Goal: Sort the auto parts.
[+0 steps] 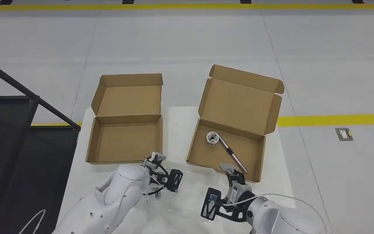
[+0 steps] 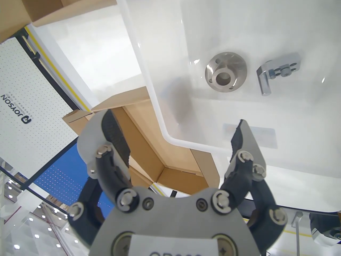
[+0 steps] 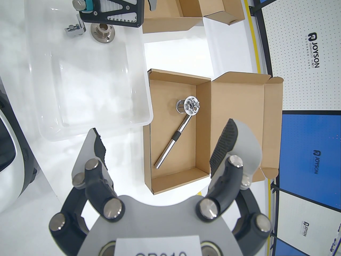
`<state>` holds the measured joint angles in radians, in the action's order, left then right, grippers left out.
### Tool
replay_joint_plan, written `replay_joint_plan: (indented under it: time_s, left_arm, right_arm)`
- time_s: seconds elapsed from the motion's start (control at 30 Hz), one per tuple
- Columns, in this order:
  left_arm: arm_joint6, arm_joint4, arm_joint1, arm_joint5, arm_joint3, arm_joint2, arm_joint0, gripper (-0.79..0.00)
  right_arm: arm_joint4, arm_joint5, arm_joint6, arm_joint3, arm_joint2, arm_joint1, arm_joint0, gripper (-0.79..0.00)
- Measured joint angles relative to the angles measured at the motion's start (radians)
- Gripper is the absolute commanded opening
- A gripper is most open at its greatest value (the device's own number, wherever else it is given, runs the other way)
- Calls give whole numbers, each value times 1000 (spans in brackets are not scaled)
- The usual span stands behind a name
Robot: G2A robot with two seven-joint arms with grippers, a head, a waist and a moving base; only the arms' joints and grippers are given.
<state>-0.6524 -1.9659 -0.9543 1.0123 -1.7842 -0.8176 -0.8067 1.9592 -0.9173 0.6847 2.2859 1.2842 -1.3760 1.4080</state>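
Left-hand box (image 1: 125, 143) and right-hand box (image 1: 236, 108) are showing plain brown; flange (image 2: 226, 71) and bracket (image 2: 279, 71) are gleaming silver in the clear tray (image 2: 226, 14); rod (image 3: 170, 145) is wearing one black band.

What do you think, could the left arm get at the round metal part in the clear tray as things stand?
Probably yes. The left gripper hangs open by the clear tray, and the round metal part lies uncovered on its floor, apart from the small bracket beside it.

Grey floor (image 1: 175, 41), yellow line (image 1: 327, 120), dotted panels (image 3: 301, 54)
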Motion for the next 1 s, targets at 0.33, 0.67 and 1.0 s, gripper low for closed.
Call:
replay_joint_plan:
  time_s: [0.33, 0.67, 1.0]
  left_arm:
    - [73, -9, 3, 0, 5, -13, -12, 0]
    - [300, 10, 76, 0, 45, 46, 39, 0]
    - [414, 48, 146, 0, 105, 199, 175, 0]
  right_arm:
    - [0, 0, 0, 0, 0, 0, 0, 0]
    - [0, 0, 0, 0, 0, 0, 0, 0]
    - [0, 0, 0, 0, 0, 0, 0, 0]
